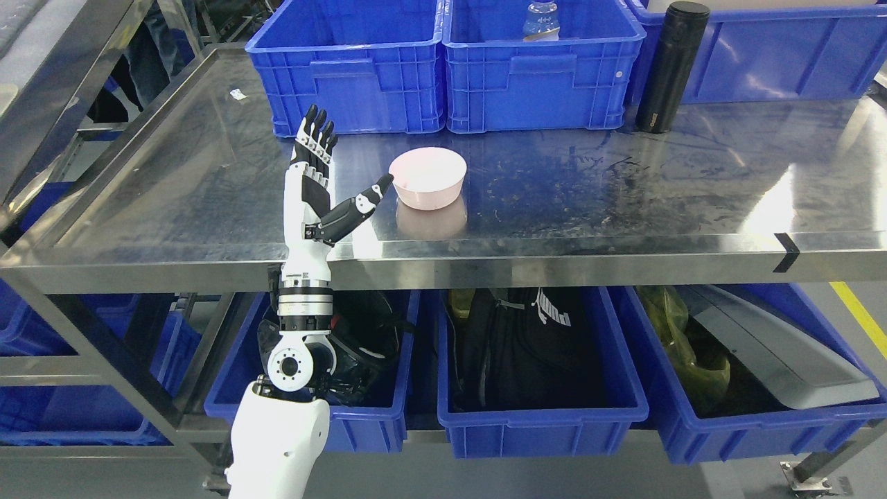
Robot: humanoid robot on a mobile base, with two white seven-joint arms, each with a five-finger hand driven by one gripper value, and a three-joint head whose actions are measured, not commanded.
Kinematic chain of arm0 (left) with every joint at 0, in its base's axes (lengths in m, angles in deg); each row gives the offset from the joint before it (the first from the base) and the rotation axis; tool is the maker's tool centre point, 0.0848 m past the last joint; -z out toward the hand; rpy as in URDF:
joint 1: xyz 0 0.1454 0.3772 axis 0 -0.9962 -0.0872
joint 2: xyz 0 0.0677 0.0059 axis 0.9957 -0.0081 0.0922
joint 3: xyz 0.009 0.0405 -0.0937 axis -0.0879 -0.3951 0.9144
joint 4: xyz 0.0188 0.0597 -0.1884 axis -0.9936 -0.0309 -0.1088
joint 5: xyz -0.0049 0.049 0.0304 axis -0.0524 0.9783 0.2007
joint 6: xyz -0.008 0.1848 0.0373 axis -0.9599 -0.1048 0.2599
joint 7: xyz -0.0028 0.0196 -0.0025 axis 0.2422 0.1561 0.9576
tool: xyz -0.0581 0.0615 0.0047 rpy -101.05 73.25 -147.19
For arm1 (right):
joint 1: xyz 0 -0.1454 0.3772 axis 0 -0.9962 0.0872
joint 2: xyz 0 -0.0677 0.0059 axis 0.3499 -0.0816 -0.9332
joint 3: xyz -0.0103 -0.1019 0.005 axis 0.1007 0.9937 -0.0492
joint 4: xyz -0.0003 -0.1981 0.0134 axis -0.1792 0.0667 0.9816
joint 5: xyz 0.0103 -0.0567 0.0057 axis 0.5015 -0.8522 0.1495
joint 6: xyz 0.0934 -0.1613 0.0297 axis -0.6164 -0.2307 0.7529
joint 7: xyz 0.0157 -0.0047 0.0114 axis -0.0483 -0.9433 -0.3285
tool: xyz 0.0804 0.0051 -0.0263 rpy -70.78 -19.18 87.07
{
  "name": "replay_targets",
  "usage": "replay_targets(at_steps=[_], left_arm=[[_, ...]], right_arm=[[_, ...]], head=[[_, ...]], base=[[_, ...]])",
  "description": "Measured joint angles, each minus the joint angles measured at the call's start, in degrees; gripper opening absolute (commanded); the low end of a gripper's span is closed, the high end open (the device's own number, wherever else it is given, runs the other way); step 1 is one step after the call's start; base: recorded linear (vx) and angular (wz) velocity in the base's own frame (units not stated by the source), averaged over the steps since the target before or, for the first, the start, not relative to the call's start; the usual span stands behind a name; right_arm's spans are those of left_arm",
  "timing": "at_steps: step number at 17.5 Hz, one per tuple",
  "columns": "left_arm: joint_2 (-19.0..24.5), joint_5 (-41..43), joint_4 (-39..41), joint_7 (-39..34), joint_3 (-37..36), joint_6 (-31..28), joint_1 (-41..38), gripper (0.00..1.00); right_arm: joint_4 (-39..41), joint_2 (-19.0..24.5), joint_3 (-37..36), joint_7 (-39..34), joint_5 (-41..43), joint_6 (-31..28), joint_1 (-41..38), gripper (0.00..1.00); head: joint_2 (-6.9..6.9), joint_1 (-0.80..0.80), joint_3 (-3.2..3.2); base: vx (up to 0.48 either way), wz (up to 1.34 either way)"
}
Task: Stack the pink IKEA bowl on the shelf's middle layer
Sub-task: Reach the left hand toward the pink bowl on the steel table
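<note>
A pink bowl stands upright on the steel shelf, a little left of its middle and near the front edge. My left hand is raised just to the left of the bowl, palm turned toward it. Its fingers point straight up and are close together. The thumb sticks out to the right, and its tip comes right up to the bowl's left rim; whether it touches I cannot tell. The hand holds nothing. My right arm does not show.
Two blue crates stand along the back of the shelf, with a third at the right. A black flask stands upright in front of it. Below, blue bins hold dark bags. A shelf post slants at left.
</note>
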Motion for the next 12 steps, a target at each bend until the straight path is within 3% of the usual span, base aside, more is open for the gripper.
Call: replay_targets(at_steps=[7,9,12], left_arm=[[2.3,3.3,0.2,2.0,-0.1,2.2,0.4,1.0],[5.1,7.9,0.2,6.6,-0.1,1.7,1.9,1.0],[9.4,16.8,0.4,19.1,-0.1,-1.1,5.5,1.0]], right_arm=[[0.0,0.0,0.0,0.0,0.0,0.0,0.0,1.0],[0.0,0.0,0.0,-0.1,0.0,0.0,0.0,1.0],[0.0,0.0,0.0,-0.2,0.0,0.0,0.0,1.0]], head=[[0.0,0.0,0.0],[0.0,0.0,0.0],[0.0,0.0,0.0]], base=[[0.117,-0.04],[0.017,-0.01],[0.005,0.02]])
